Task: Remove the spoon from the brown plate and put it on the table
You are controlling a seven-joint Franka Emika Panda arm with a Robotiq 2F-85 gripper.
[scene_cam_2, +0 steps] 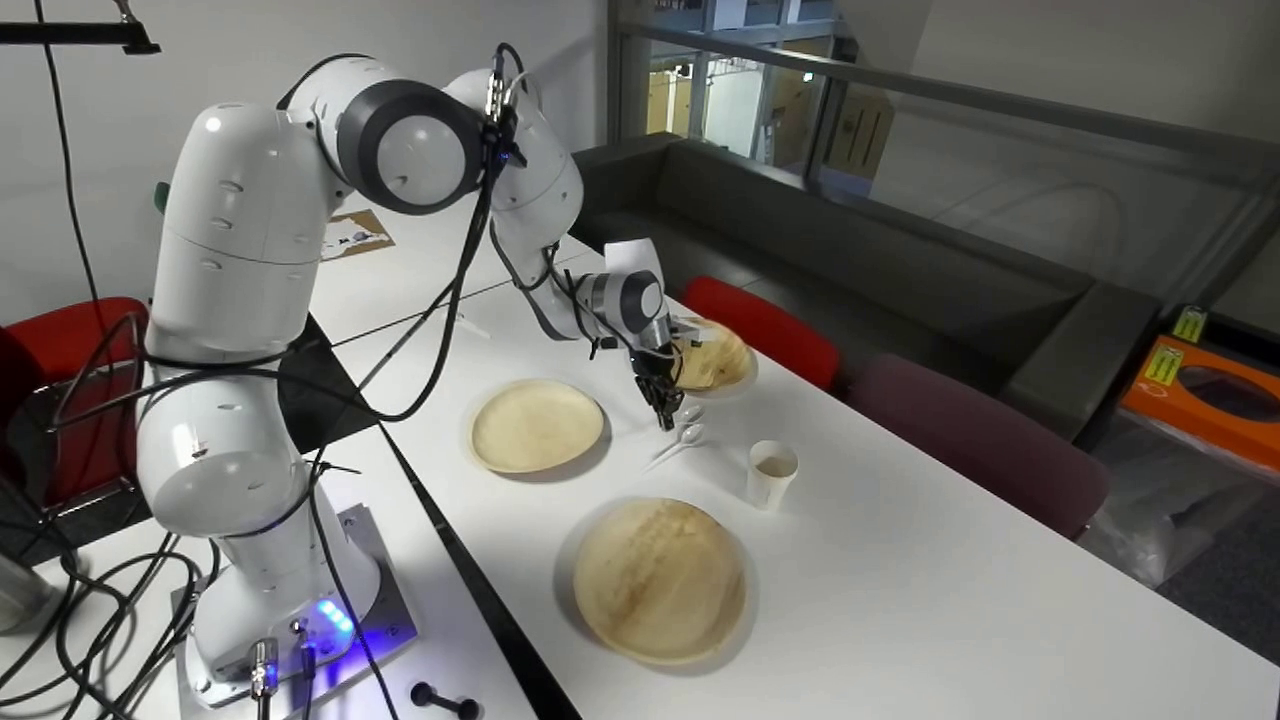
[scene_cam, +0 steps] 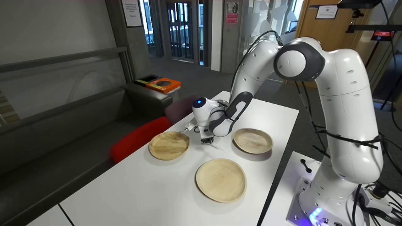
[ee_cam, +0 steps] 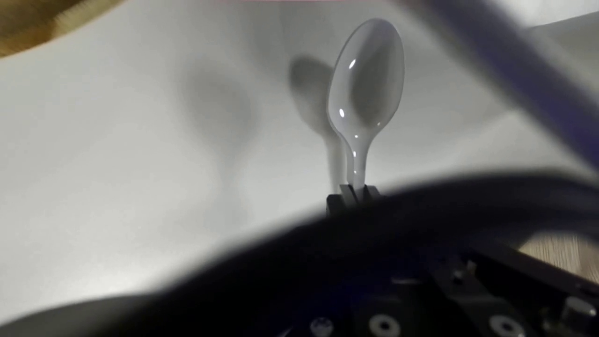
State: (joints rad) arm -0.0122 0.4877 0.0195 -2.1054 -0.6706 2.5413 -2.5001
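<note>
1. Pinching a white spoon (ee_cam: 367, 84) by its neck, the gripper (ee_cam: 359, 193) hangs low over a white tabletop (scene_cam: 141, 194), its jaws drawn narrow around the slim handle.
2. The spoon's bowl juts out past the jaws in the wrist view, its shadows falling on the tabletop; whether the spoon touches the surface cannot be told.
3. On the side toward the sofa (scene_cam: 72, 144) lies the brown plate (scene_cam: 169, 147), near the spoon but apart from it, beside a red chair (scene_cam: 138, 139).
4. A tan dish (scene_cam: 253, 141) and a larger pale plate (scene_cam: 221, 180) rest nearer the robot's base (scene_cam: 329, 194).
5. In an exterior view, a white cup (scene_cam_2: 770, 485) stands near the spoon.
</note>
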